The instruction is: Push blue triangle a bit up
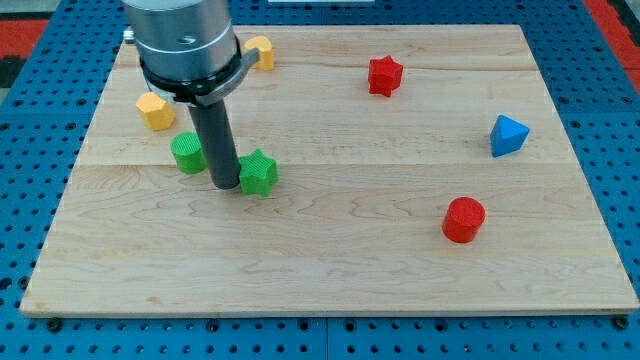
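The blue triangle lies near the board's right edge, at mid height. My tip rests on the board far to its left, touching the left side of a green star and just right of a green cylinder. About half the width of the board separates my tip from the blue triangle.
A red star sits at the upper middle-right. A red cylinder sits below and left of the blue triangle. A yellow hexagon lies at the upper left, and another yellow block is partly hidden behind the arm.
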Robot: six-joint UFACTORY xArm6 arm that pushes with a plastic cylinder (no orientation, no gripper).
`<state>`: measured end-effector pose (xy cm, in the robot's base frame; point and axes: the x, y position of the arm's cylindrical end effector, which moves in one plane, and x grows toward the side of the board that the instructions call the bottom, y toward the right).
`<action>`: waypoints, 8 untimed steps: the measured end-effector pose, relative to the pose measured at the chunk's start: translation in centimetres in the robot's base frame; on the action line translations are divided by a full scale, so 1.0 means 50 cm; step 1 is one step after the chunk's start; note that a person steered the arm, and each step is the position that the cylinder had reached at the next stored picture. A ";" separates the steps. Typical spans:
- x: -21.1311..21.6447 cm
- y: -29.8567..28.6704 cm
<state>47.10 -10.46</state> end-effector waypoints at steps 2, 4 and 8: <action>0.053 0.160; 0.026 0.343; -0.076 0.732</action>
<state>43.29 26.12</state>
